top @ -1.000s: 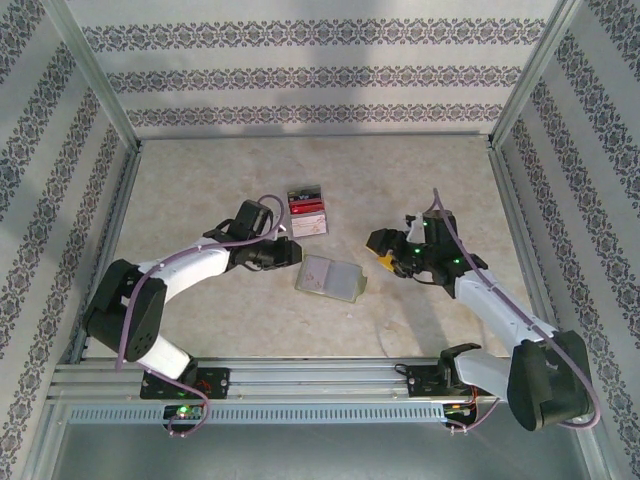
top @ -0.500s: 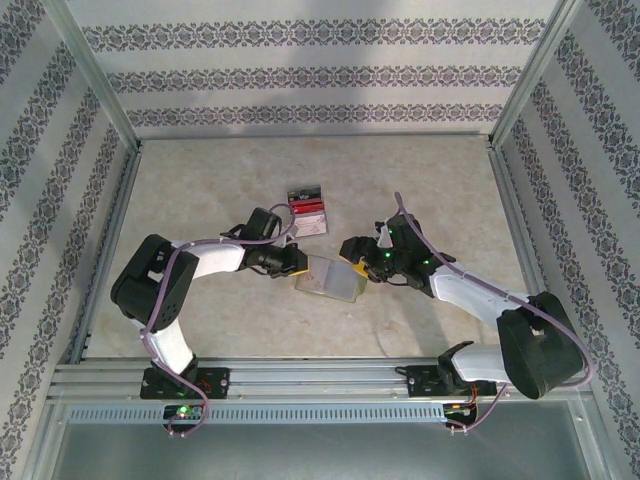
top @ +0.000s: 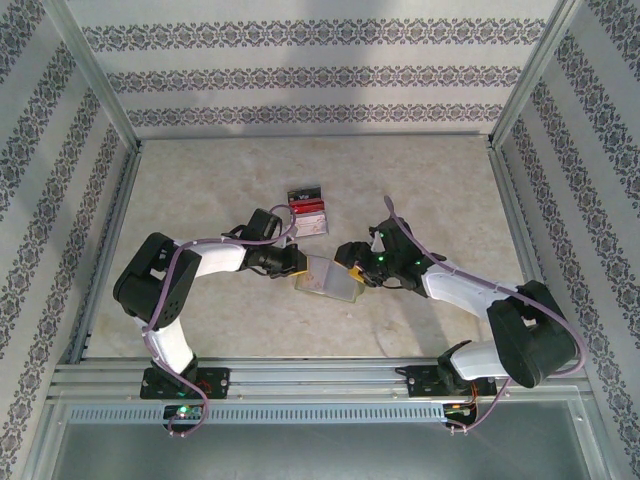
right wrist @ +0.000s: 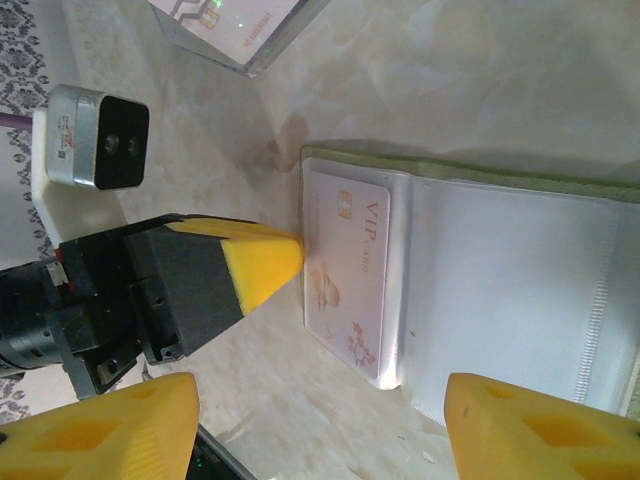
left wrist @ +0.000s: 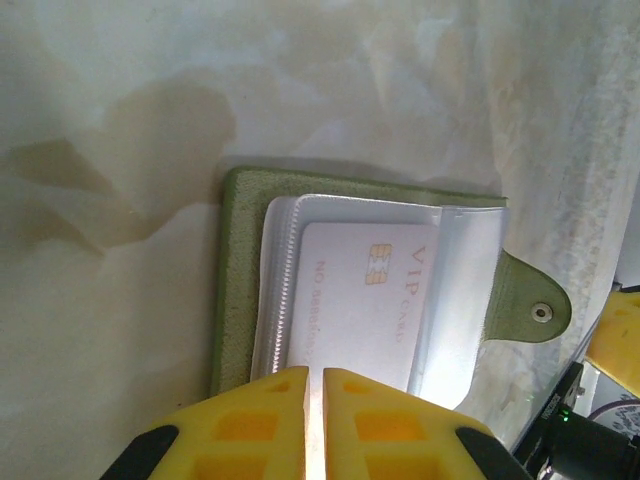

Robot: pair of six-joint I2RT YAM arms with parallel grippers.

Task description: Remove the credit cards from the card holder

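**Both grippers close in on the holder**

The holder point(left wrist: 232, 290) lies open on the table point(top: 420, 190) between the 2 arms, about where it lay 1 second ago. 1 white card point(left wrist: 365, 300) sits in its clear sleeve. Behind the holder is the stack point(top: 307, 212) of cards already taken out.

What changed is the arms. 1 second ago both stood clear of the holder, the left beside the stack and the right well off to its side. Now the left gripper point(left wrist: 313, 395) has narrowed to a thin slit with nothing visible between its fingers. In the right wrist view its tips touch the card's outer edge. The right gripper point(right wrist: 320, 405) hangs wide open over the holder's other end.

My reading is that the left is set to pin or nudge while the right draws the card. Removal of this card has not yet begun.
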